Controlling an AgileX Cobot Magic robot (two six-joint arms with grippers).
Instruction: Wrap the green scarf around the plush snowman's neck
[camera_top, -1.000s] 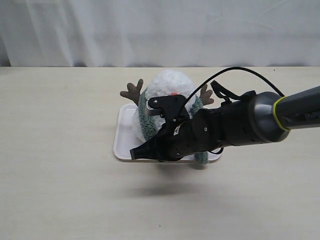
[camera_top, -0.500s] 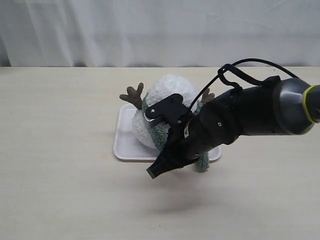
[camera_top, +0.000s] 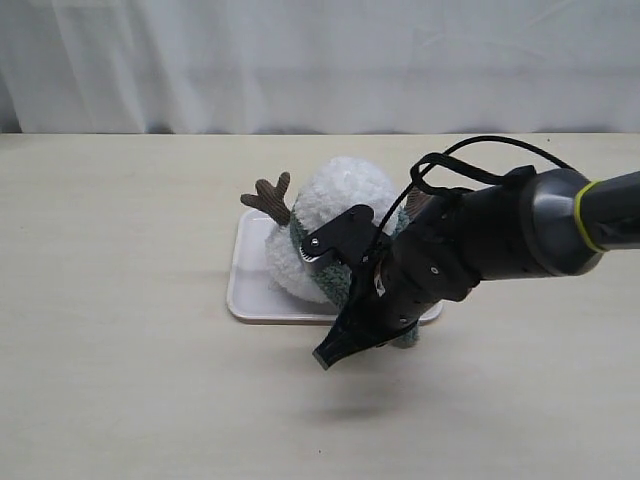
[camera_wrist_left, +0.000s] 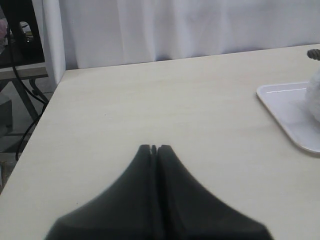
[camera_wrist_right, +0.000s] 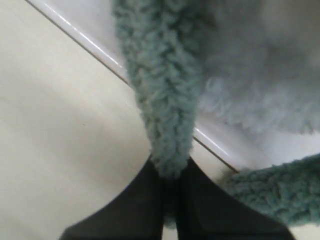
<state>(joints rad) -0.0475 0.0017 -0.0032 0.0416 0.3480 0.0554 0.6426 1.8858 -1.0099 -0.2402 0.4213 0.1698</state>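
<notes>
The plush snowman (camera_top: 335, 190) sits on a pale tray (camera_top: 248, 285) in mid-table, one brown twig arm (camera_top: 268, 195) sticking out. The green scarf (camera_top: 337, 284) lies round its neck, partly hidden by my right arm. My right gripper (camera_top: 329, 356) hangs just in front of the tray's near edge, shut on the scarf. In the right wrist view the scarf (camera_wrist_right: 162, 90) runs from the white fluff (camera_wrist_right: 260, 95) into the closed gripper (camera_wrist_right: 170, 172); another stretch of scarf (camera_wrist_right: 272, 192) lies beside it. My left gripper (camera_wrist_left: 154, 148) is shut and holds nothing, above bare table.
The tray's rim (camera_wrist_right: 90, 45) passes under the taut scarf. From the left wrist view the tray (camera_wrist_left: 295, 107) is off to one side, and the table's edge (camera_wrist_left: 50, 100) drops off near a white curtain (camera_wrist_left: 175, 25).
My right gripper has swung from over the tray's front-left corner to beyond its near edge, drawing the held scarf end toward the front. The snowman has shifted slightly.
</notes>
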